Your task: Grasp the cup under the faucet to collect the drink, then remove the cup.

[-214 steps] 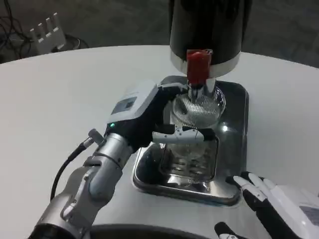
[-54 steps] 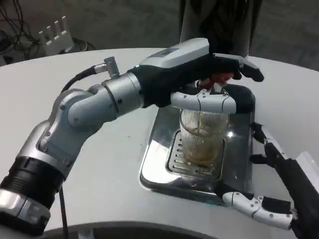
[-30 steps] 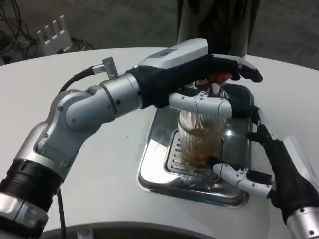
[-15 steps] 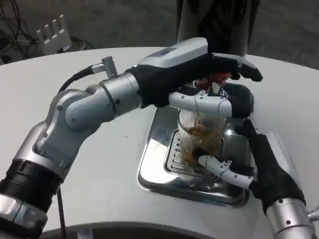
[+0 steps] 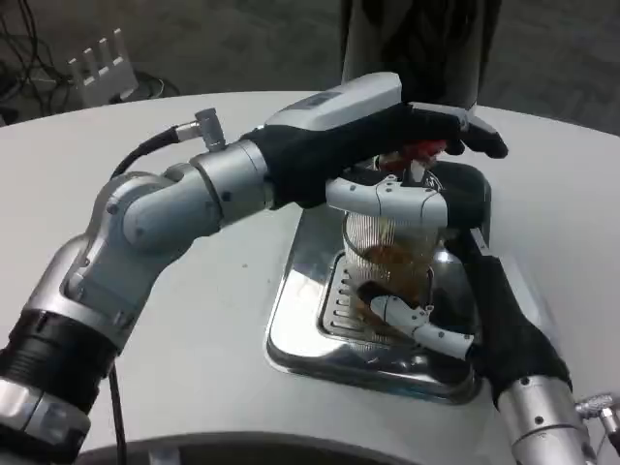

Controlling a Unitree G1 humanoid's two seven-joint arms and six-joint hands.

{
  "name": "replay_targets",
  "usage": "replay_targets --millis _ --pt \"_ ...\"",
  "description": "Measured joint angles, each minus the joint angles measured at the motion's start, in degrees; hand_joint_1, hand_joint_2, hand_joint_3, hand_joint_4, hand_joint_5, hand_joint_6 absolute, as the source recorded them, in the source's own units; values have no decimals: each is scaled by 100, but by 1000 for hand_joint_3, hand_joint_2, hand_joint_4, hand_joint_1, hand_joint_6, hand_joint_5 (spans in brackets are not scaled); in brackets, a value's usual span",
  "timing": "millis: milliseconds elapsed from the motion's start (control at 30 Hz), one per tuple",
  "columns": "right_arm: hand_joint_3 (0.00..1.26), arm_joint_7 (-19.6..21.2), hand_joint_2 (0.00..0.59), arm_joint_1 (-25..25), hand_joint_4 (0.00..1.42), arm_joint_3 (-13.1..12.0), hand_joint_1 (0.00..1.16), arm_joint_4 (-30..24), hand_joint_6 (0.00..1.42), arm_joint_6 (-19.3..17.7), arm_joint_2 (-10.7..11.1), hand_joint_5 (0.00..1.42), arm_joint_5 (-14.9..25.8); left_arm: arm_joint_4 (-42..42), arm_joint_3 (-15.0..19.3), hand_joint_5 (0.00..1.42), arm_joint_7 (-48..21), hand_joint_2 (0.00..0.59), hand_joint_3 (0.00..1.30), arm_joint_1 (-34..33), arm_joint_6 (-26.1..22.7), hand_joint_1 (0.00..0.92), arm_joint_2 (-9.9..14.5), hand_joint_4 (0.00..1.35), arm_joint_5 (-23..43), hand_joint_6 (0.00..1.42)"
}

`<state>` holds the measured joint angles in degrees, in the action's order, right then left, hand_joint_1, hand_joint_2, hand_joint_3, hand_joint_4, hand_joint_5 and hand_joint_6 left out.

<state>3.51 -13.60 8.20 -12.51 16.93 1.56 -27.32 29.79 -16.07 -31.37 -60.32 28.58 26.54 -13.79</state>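
Ribbed cup (image 5: 389, 262) of amber drink on the drip tray (image 5: 300, 325) under the red faucet (image 5: 418, 150); open right hand (image 5: 484, 315) moves in around its base, left hand (image 5: 387, 145) reaches over its rim.

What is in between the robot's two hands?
In the head view, the ribbed clear cup of brown drink stands between the left hand above and the right hand below.

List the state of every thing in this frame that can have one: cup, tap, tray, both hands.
cup: upright on the drip tray, partly filled with brown drink.
faucet lever: red, under the left hand's fingers; whether drink is flowing cannot be told.
drip tray: flat on the table, cup on its grate.
left hand: resting over the lever.
right hand: open at the cup's lower part, not yet closed on it.
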Motion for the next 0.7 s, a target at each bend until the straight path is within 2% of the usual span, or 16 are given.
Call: replay_targets --millis 700 --pt "0 431 187 -512 0 6 703 726 0 -132 -227 31 170 44 33 238 -76 0 313 -31 2 0 1 226 0 290"
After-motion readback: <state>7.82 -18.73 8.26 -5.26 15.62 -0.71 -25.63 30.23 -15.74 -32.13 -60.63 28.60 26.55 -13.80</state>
